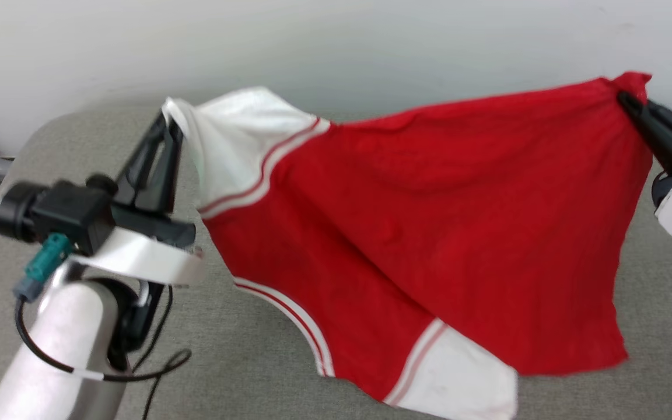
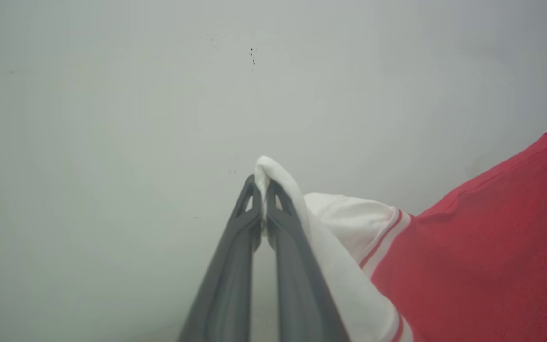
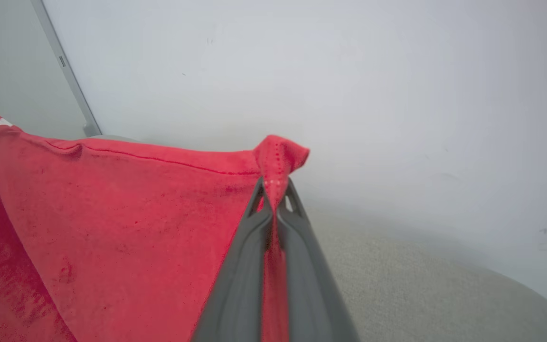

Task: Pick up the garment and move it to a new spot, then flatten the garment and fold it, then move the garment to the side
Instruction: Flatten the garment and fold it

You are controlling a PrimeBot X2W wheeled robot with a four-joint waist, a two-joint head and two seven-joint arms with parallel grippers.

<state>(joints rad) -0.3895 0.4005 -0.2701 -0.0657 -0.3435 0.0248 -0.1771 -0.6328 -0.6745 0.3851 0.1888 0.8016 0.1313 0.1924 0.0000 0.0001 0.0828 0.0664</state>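
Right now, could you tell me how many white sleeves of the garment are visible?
2. The upper sleeve is pinched in the left gripper; the lower sleeve hangs low by the grey cushion.

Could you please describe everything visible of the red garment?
The garment is a red jersey shirt of soft-looking knit, with white short sleeves trimmed in red-and-white stripes. It hangs stretched between both grippers: the left gripper is shut on a white sleeve, the right gripper on a red hem corner. Its lower sleeve sags to the grey fabric surface, seemingly touching it.
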